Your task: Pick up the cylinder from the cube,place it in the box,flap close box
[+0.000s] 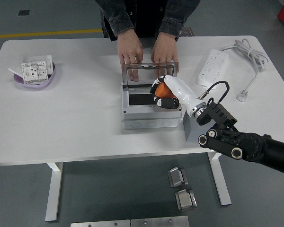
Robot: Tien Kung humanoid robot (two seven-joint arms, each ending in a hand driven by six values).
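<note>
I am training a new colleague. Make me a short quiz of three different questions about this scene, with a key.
1. True or false: the right hand holds the orange cylinder.
2. The cylinder is over: A) the bowl B) the box C) the power strip
3. Who holds the clear lid open?

Key: 1 true. 2 B. 3 The person's hands, at the box's far side.

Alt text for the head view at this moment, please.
The right robot hand holds the orange cylinder over the open grey box, beside the grey cube. A person's hands rest on the raised clear lid at the far side.
</note>
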